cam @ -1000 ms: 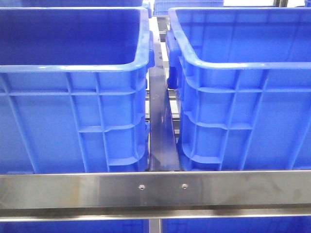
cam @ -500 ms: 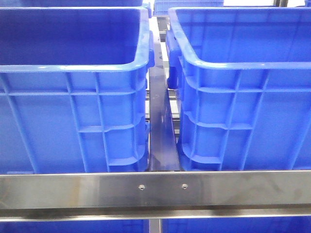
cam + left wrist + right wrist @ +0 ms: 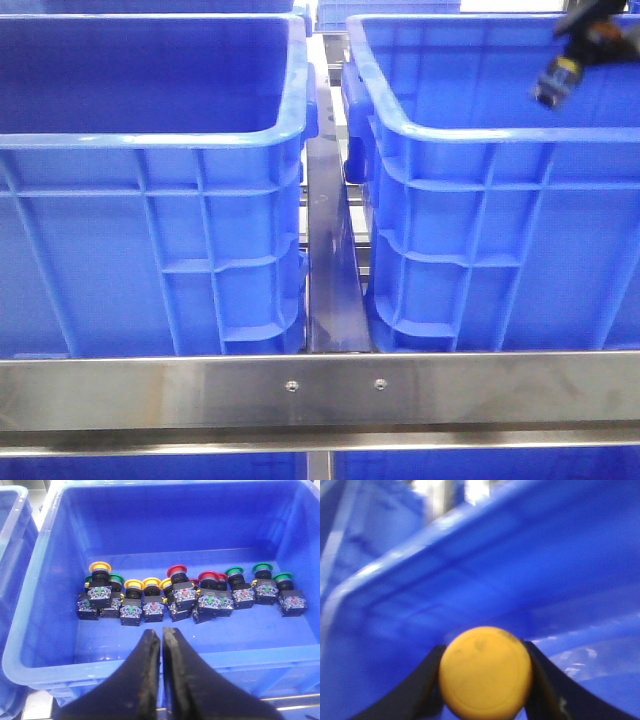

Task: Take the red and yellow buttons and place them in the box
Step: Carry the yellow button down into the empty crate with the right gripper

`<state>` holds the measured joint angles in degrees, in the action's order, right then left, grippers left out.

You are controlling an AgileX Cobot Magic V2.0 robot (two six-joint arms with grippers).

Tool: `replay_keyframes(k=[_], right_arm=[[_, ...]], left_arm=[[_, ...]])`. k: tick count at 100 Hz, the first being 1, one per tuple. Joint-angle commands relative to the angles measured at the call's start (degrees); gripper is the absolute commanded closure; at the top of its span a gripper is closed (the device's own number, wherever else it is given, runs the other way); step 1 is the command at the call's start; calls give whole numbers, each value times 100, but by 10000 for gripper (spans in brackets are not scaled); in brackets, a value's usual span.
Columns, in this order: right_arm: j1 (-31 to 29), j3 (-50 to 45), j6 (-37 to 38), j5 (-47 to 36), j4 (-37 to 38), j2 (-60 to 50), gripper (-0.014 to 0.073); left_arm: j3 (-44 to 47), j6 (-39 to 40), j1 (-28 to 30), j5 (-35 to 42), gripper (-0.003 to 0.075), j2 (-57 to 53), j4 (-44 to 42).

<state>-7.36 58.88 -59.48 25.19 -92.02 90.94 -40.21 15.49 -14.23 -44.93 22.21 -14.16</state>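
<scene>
Front view: two blue crates [image 3: 150,200] side by side, right arm [image 3: 575,55] over the right-hand one, left wrist view: left gripper [image 3: 162,639] nearly shut, empty, red and yellow buttons [image 3: 165,596] in a row beyond its tips, right wrist view: right gripper [image 3: 485,672] clamped on a yellow button [image 3: 485,672] between its fingers.

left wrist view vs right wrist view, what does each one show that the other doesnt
Only the left wrist view shows a row of push buttons on a blue crate's floor: yellow-capped ones, red-capped ones and green-capped ones. The left gripper hangs over the near rim, its fingers almost together and holding nothing.

Only the right wrist view shows a button in hand: a yellow cap clamped between the right gripper's fingers, filling the foreground, blurred.

Both share blue crate walls behind black fingers.
</scene>
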Motion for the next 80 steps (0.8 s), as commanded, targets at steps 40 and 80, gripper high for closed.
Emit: replay_keyframes(k=[40,80], right_arm=[[-38,632,204,498,-1385,1137,474],[-58,1277,651,755,-1385,1762,474]], left_arm=[[-140,56,13,443,739,47,-80],[-140,56,13,443,739,47,-80]])
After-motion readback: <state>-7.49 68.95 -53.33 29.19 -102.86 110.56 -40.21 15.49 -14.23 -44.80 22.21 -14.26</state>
